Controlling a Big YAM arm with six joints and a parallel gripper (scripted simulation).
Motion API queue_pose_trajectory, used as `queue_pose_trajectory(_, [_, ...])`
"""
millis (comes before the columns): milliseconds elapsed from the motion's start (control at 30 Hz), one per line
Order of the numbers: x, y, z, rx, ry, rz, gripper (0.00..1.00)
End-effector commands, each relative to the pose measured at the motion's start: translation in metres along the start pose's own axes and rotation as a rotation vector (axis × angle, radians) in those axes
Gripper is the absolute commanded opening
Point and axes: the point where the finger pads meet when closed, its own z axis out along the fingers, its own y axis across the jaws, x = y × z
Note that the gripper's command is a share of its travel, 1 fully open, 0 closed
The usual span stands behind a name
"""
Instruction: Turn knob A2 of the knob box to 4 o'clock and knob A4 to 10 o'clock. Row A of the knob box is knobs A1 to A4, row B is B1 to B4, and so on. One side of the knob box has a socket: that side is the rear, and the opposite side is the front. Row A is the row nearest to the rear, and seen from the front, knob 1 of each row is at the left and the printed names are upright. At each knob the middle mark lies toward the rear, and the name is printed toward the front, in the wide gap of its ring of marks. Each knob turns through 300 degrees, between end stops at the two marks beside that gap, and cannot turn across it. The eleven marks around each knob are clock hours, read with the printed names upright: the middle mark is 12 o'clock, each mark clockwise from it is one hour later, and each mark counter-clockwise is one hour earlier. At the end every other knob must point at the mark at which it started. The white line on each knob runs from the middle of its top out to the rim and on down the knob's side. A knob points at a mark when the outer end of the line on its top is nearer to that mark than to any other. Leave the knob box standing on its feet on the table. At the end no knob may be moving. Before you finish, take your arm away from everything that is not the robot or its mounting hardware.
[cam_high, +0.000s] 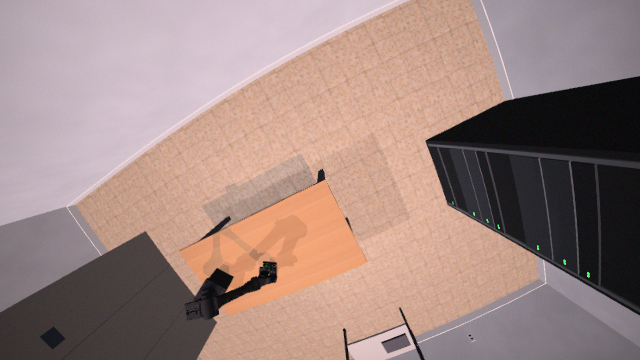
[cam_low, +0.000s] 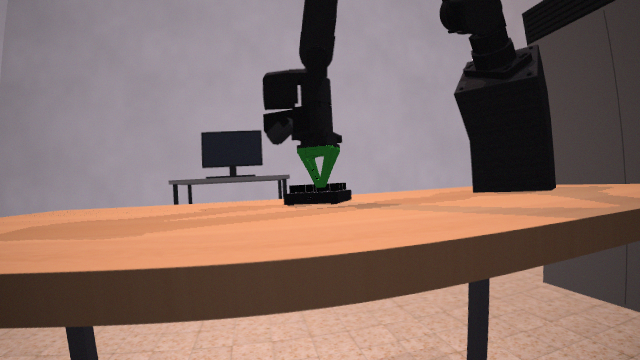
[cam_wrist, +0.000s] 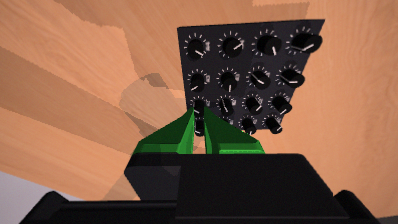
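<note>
The black knob box (cam_high: 270, 263) (cam_low: 317, 197) (cam_wrist: 214, 64) stands on the wooden table (cam_high: 320, 225) (cam_low: 300, 240). It carries four rows of black knobs with white lines. My green-fingered gripper (cam_high: 267, 273) (cam_low: 318, 185) (cam_wrist: 199, 125) points straight down onto the box. In the wrist view it is shut on the second knob (cam_wrist: 199, 129) from the near end of the box's left column. The fingers hide most of that knob and its line. I cannot read the printed names, so I cannot tell which knob it is.
The arm's black base block (cam_low: 505, 125) stands on the table to the right of the box. A dark server rack (cam_high: 550, 200) and a grey cabinet (cam_high: 100, 300) stand on the floor. A desk with a monitor (cam_low: 232, 150) is far behind.
</note>
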Motion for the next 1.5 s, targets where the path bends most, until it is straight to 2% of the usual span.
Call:
queue_pose_trajectory(0, [-0.0043, 0.0030, 0.0035, -0.004, -0.005, -0.001, 0.08])
queue_pose_trajectory(1100, [-0.0043, 0.0030, 0.0035, -0.004, -0.005, 0.022, 0.08])
queue_pose_trajectory(1467, [-0.0044, 0.0027, 0.0034, -0.004, -0.006, 0.115, 0.08])
